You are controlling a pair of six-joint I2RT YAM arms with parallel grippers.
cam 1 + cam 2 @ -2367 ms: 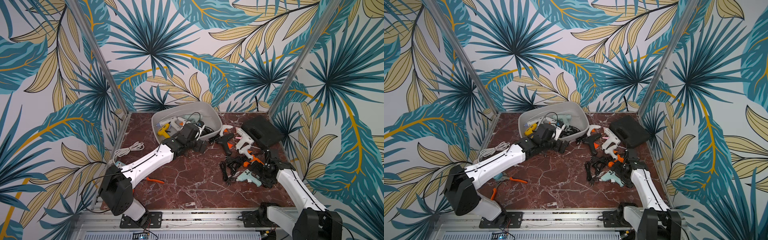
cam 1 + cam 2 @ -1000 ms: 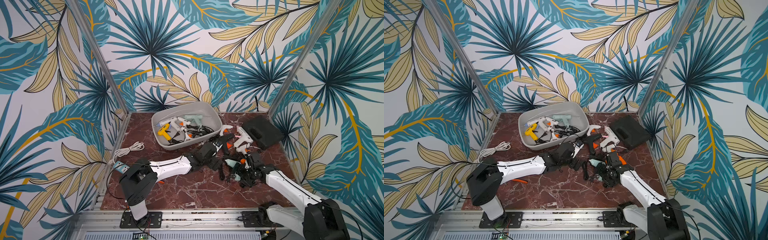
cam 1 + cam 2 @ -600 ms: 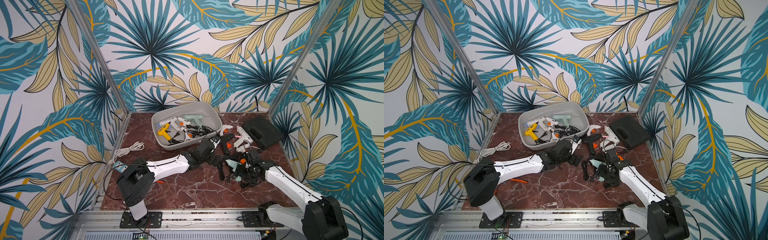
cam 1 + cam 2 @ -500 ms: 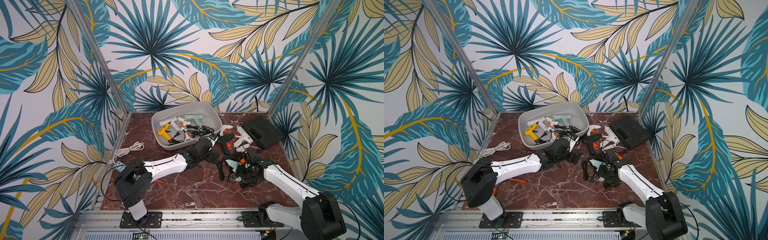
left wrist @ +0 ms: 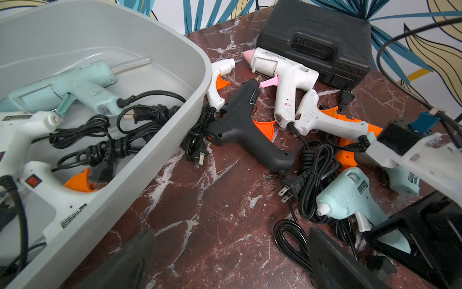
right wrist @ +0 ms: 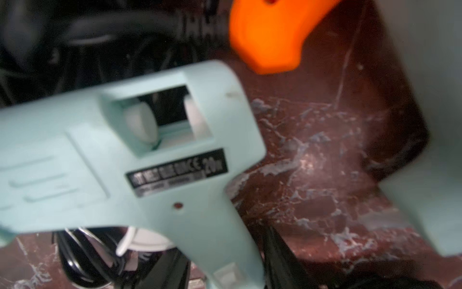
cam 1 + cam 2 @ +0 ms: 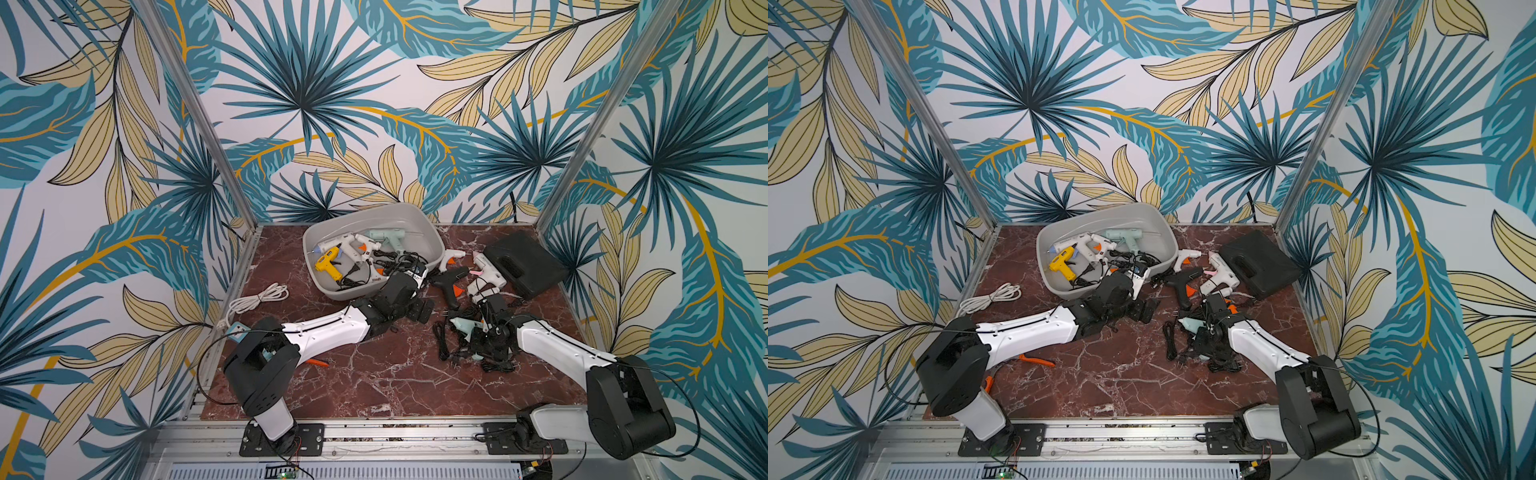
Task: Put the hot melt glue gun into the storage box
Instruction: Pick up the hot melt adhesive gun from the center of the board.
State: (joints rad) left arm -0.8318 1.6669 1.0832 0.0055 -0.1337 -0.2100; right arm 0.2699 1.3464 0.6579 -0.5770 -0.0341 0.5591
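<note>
Tabletop fills lower centre in both top views. Storage box sits upper middle of it, several guns inside; black case at its right. Left jaws gape, holding nothing, just below the box. Right jaws straddle the handle of the mint glue gun right of centre, outside the box; I can't tell if clamped.

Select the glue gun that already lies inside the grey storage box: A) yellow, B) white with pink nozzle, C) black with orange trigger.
A: the yellow glue gun lies inside the storage box; the black glue gun and the pink-nozzled glue gun lie on the table outside it.
</note>
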